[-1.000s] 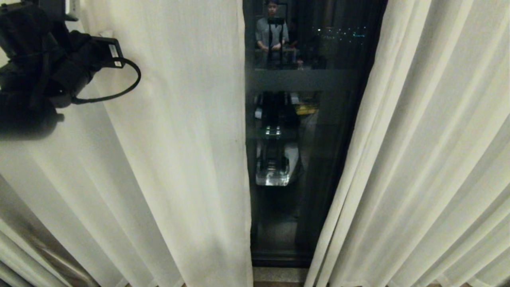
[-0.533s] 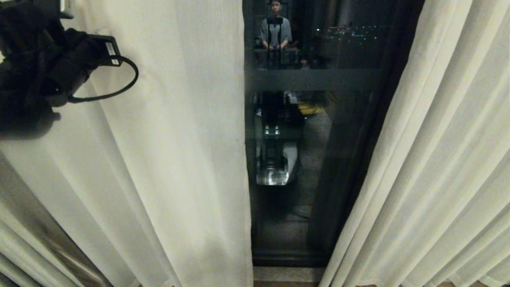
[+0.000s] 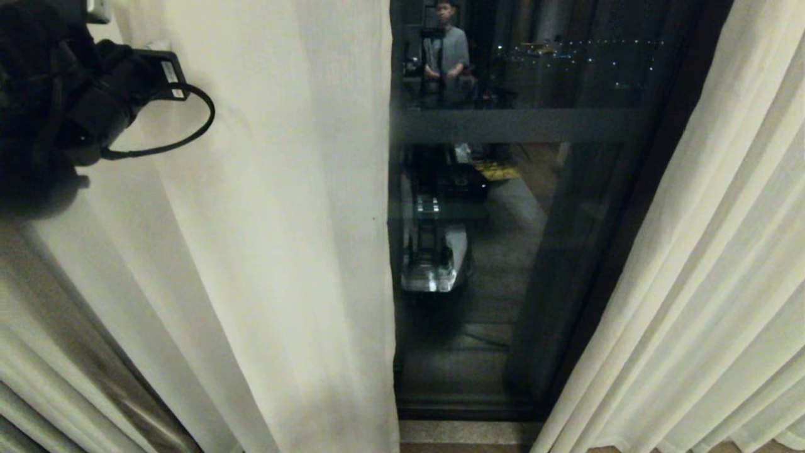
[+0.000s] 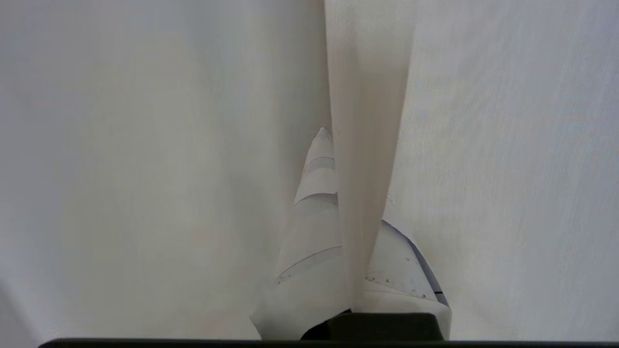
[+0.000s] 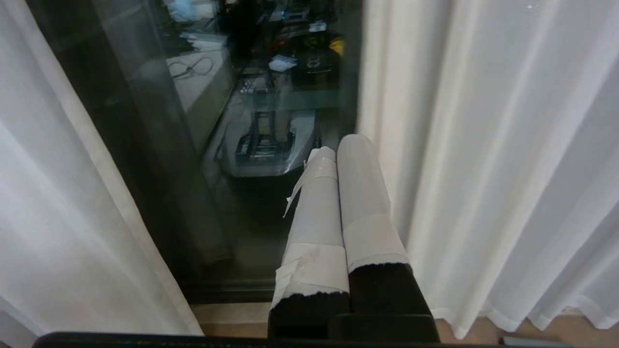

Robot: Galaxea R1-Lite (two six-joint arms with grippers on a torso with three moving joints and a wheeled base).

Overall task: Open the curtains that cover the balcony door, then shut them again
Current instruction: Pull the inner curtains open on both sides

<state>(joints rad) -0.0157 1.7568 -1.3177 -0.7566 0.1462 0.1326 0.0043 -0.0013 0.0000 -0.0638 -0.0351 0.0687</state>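
Two cream-white curtains hang before the balcony door [image 3: 541, 251], whose dark glass with a frosted band [image 3: 522, 126] shows in the gap between them. The left curtain [image 3: 264, 220] has its inner edge near the picture's middle, and the right curtain [image 3: 723, 251] hangs at the far right. My left arm [image 3: 63, 107] reaches in at the upper left. Its gripper [image 4: 348, 145] is shut on a fold of the left curtain [image 4: 367, 121], which runs between the taped fingers. My right gripper [image 5: 338, 145] is shut and empty, low before the glass [image 5: 193, 145], close beside a curtain panel [image 5: 483, 169].
The glass reflects a person [image 3: 448, 50] and my own base [image 3: 434, 264]. A pale sill [image 3: 465, 434] runs under the door. The door's dark frame [image 3: 629, 207] slants beside the right curtain. The curtain hems reach the wooden floor [image 5: 488, 328].
The right curtain, the door frame and the reflected person have slid right in the picture while the held left curtain's edge stayed put. The view has shifted left, and the gap of bare glass is wider.
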